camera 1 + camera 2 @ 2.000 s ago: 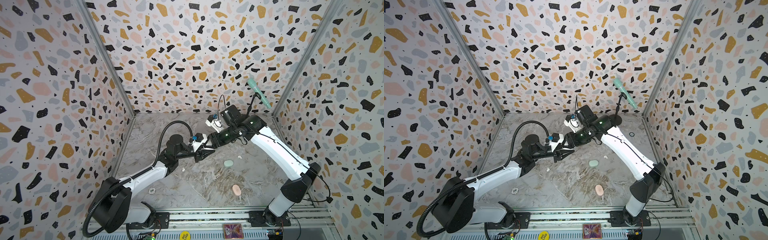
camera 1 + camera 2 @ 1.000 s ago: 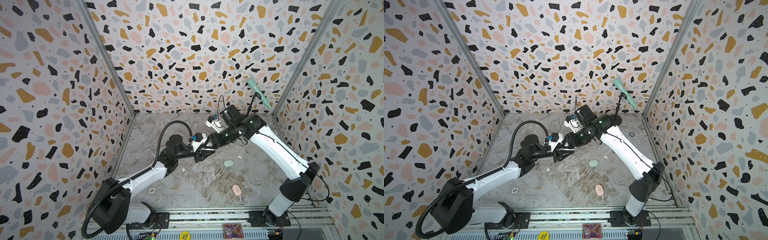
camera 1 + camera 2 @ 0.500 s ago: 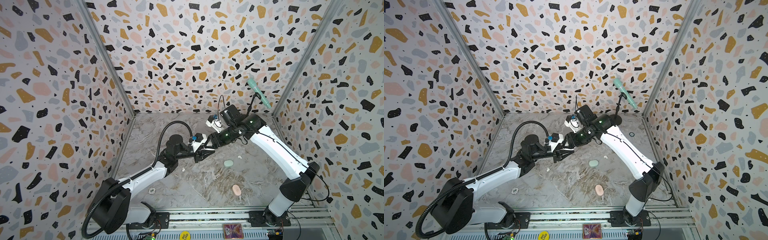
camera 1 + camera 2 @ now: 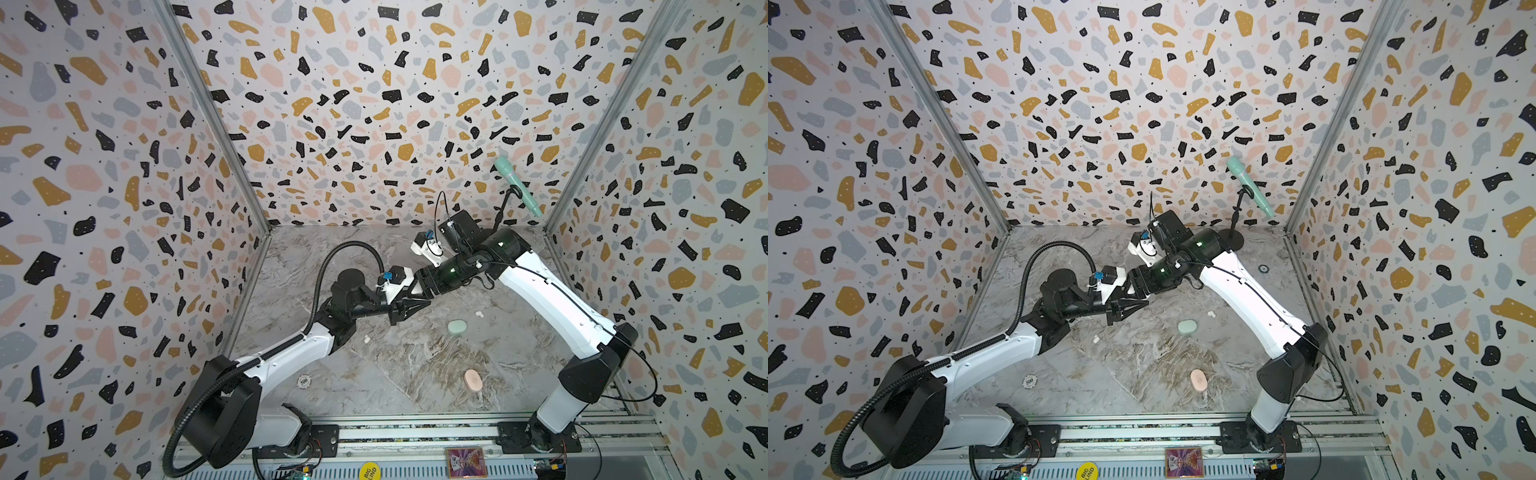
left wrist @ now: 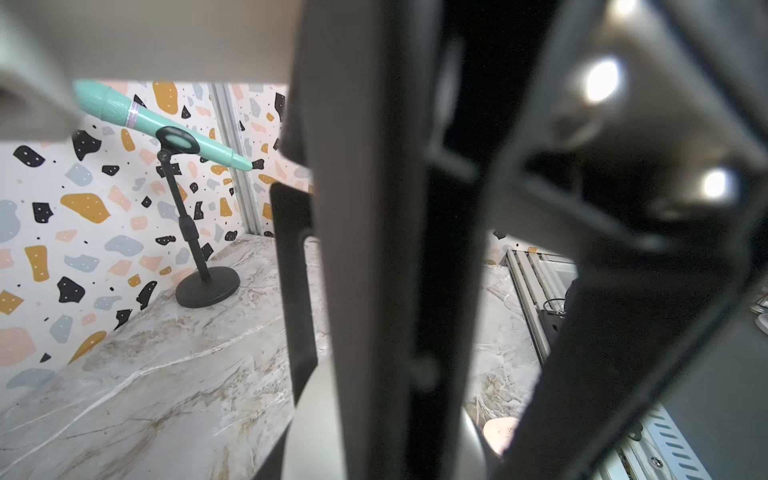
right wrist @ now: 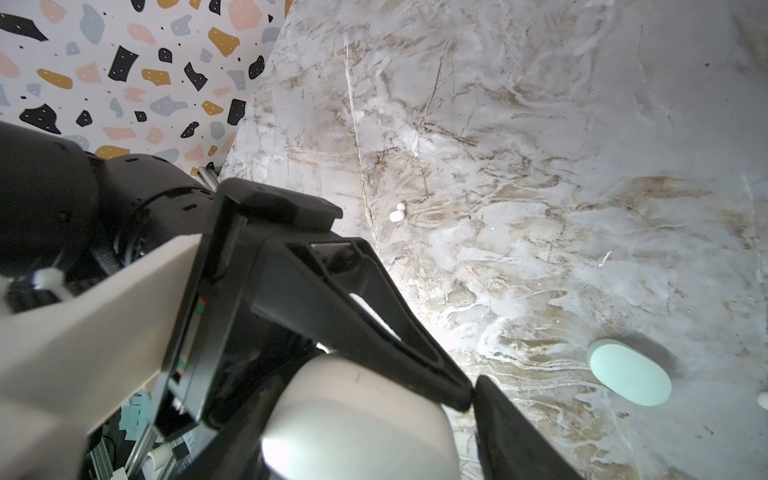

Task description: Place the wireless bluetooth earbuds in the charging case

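Meeting left of mint case (image 4: 457,327): left gripper (image 6: 465,392) clenched, load unclear. Right gripper (image 4: 417,300) sits round 1 white case (image 6: 353,419), grip can't tell. On tabletop (image 4: 395,374) 2 white earbuds: left earbud (image 4: 366,339) well left of mint case, right earbud (image 4: 478,314) near its right. 1 pink case (image 4: 473,380) in front of it.

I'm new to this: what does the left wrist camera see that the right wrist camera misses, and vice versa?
Only the left wrist view shows the mint microphone on its black stand, plus a glimpse of a pink case. Only the right wrist view shows the mint case and tiny white earbuds lying loose. Both show the marble table, the speckled wall and a white rounded case close up.
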